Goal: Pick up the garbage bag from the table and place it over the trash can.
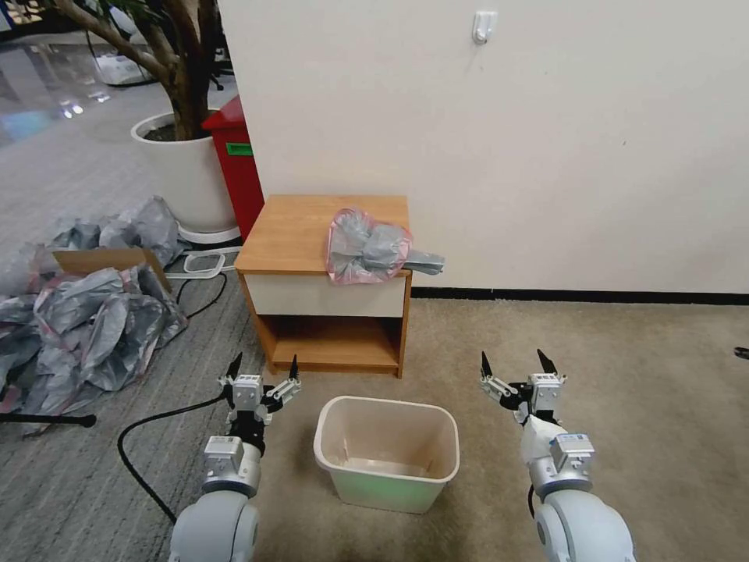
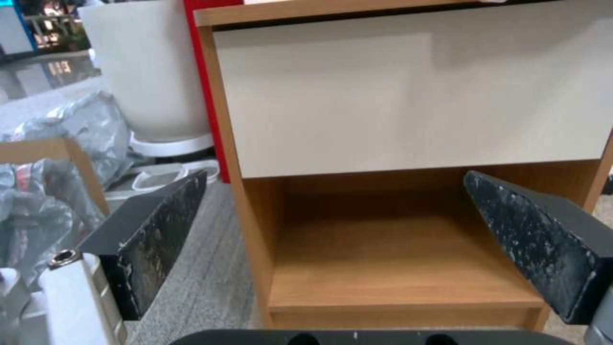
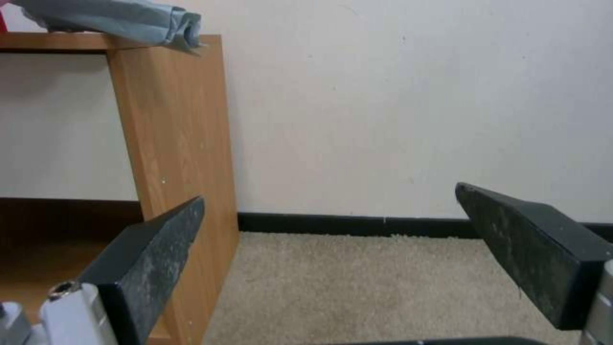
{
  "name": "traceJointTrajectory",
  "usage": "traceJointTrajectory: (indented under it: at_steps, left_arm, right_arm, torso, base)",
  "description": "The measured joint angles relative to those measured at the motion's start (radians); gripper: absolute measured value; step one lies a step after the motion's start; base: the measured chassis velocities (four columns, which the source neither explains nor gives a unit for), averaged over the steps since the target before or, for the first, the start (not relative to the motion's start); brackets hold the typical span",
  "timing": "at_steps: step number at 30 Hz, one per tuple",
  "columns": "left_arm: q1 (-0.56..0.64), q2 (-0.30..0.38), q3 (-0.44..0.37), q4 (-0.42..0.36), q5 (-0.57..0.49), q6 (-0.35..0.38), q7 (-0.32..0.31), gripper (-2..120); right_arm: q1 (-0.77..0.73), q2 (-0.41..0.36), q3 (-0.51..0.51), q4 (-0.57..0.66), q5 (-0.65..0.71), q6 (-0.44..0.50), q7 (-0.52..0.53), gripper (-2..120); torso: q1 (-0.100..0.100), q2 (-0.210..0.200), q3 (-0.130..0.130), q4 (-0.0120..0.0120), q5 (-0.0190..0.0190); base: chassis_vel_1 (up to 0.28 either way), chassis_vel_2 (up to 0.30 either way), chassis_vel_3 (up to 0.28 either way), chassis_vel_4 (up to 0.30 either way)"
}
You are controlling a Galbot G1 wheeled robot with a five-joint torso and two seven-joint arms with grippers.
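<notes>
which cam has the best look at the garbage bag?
Head view: the whole garbage bag lies crumpled on the table, at its right front corner, one end overhanging. Right wrist view catches just that overhanging grey end. Left wrist view faces the table's drawer front.

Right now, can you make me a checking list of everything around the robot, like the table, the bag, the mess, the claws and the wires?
Surface: table against the wall, lower shelf bare.
Job's things: bag crumpled on the table's right front corner, one end sticking past the edge; bin upright on the carpet before the table, no bag on it.
Clutter: heap of grey bags around a cardboard box.
Grippers: left gripper and right gripper low beside the bin, jaws open, holding nothing.
Cables: black cable on the floor, left.
Surroundings: red bin, plant pot, wall hook.
</notes>
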Motion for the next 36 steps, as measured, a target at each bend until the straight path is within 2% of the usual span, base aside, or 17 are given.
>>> traceJointTrajectory:
  at_steps: [36]
  left_arm:
    - [0.0,0.0,0.0,0.0,0.0,0.0,0.0,100]
  right_arm:
    - [0.0,0.0,0.0,0.0,0.0,0.0,0.0,100]
  torso:
    - [0.0,0.0,0.0,0.0,0.0]
  base:
    - [0.0,0.0,0.0,0.0]
